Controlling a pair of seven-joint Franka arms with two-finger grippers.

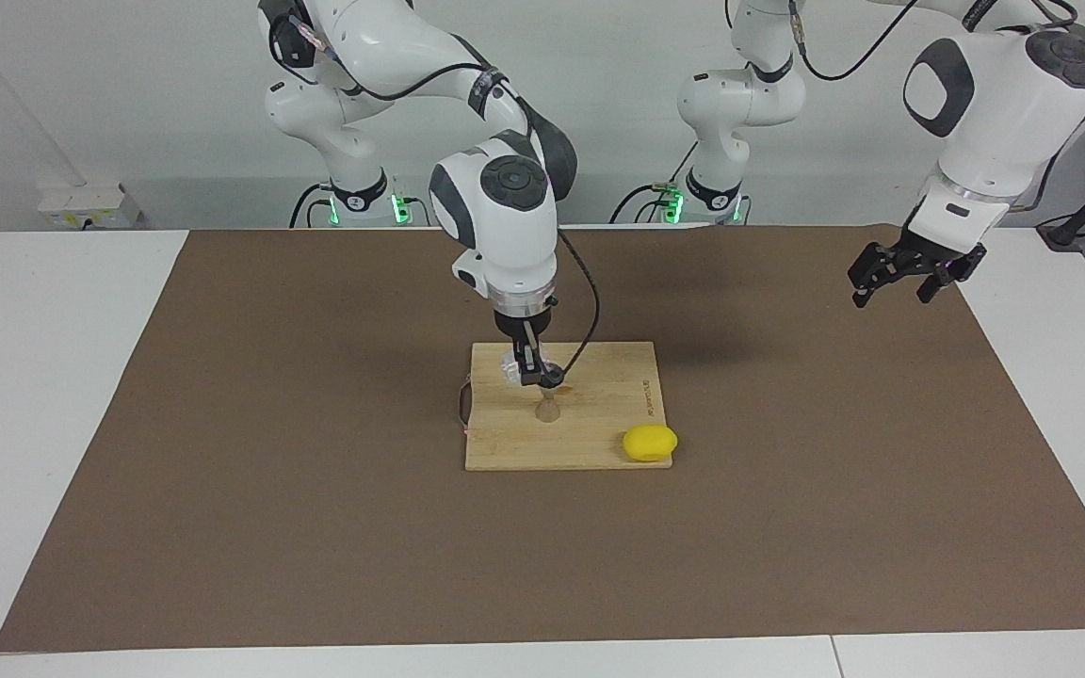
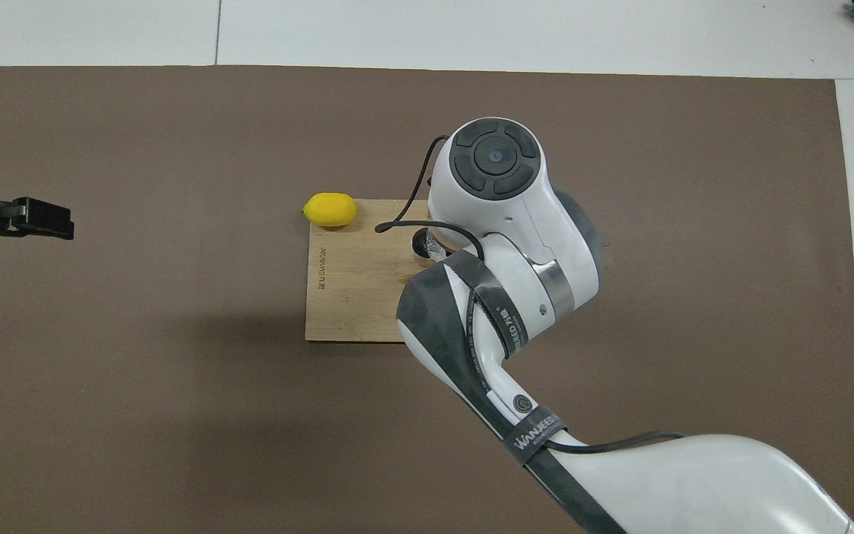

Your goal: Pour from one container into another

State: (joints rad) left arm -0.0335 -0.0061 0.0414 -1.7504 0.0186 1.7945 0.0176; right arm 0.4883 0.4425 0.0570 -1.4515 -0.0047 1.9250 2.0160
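My right gripper is shut on the small clear glass tumbler, holding it just above the silvery hourglass jigger. The jigger stands upright on the bamboo cutting board. The glass sits to one side of the fingers and looks tipped over the jigger's mouth. In the overhead view the right arm hides part of the jigger, and only a bit of the glass shows. My left gripper waits open in the air over the mat at the left arm's end, and shows in the overhead view.
A yellow lemon lies at the board's corner farthest from the robots, toward the left arm's end. It also shows from overhead as the lemon. A brown mat covers the white table.
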